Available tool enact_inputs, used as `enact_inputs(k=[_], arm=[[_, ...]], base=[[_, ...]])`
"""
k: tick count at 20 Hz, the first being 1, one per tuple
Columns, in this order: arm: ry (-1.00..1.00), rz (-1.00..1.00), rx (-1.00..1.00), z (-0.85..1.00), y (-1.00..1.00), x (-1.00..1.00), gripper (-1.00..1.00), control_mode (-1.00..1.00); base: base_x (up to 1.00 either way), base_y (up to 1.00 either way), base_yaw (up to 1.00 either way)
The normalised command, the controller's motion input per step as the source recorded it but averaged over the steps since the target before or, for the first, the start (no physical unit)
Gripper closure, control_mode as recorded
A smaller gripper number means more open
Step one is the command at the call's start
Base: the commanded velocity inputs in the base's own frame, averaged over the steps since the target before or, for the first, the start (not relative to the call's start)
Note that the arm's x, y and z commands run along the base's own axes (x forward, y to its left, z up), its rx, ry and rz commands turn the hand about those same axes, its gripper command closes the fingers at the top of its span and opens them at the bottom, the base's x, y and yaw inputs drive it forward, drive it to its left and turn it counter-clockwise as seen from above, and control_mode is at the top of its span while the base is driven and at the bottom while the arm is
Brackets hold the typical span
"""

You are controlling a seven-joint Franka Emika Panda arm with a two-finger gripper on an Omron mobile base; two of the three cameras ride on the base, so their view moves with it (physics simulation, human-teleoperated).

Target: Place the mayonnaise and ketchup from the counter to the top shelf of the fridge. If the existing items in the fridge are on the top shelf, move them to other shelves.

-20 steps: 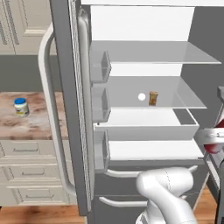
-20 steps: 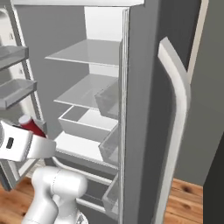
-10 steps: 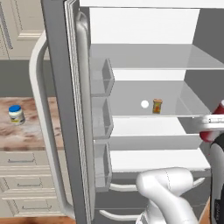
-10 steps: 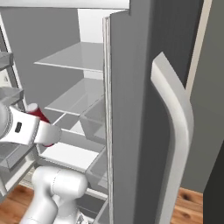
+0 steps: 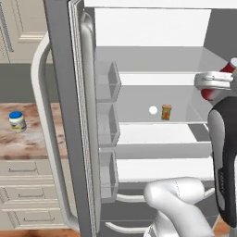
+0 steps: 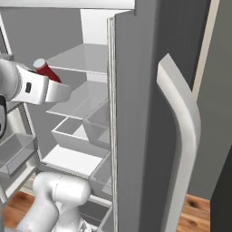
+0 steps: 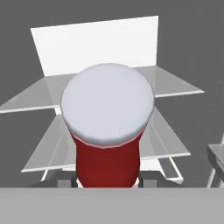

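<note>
While clamped in the gripper [image 7: 107, 183] before the open fridge [image 5: 152, 28], ketchup bottle [image 7: 107, 131] not yet shelved; mayonnaise jar [image 5: 17, 121] left waiting on the counter [image 5: 32, 139].

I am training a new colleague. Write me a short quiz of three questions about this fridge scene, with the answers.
1. True or false: the tool is shut on the ketchup bottle.
2. Where is the mayonnaise jar standing? A: the counter; B: the top shelf; C: a door bin.
3. Fill in: the small orange jar and the white ball are on the ___ shelf of the fridge.

Key: 1 true; 2 A; 3 middle.
</note>
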Motion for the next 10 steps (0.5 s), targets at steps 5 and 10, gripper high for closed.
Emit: enact_inputs(k=[5, 10], arm=[[-0.03, -0.03, 0.00, 0.03, 0.00, 1.00, 1.00, -1.00], [0.11, 0.00, 0.00, 0.00, 0.01, 1.00, 1.00, -1.00]], base=[[0.00, 0.00, 0.00], [0.00, 0.00, 0.00]])
